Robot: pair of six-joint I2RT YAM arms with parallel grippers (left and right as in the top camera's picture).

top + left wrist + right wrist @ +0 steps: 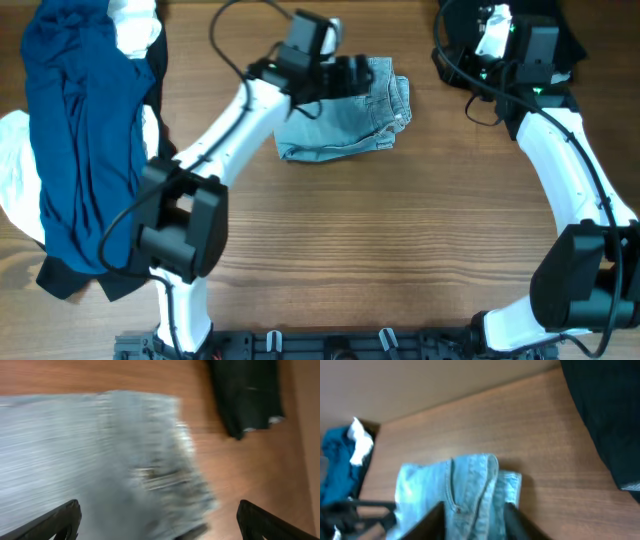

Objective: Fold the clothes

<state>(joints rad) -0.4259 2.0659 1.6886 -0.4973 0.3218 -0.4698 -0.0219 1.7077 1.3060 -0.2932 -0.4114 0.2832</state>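
From overhead, the folded pale-blue denim shorts (345,120) lie far of centre on the brown wooden table (400,230). The left gripper (362,75) is over their far edge. The right gripper (503,40) is far right, by a black garment (565,40). A navy garment (75,140) lies left.

The left wrist view is blurred: the fingers are spread wide and empty above the shorts (100,460).

In the right wrist view, the fingers (436,522) stand parted, gripping nothing, and the shorts (465,490) lie beyond.
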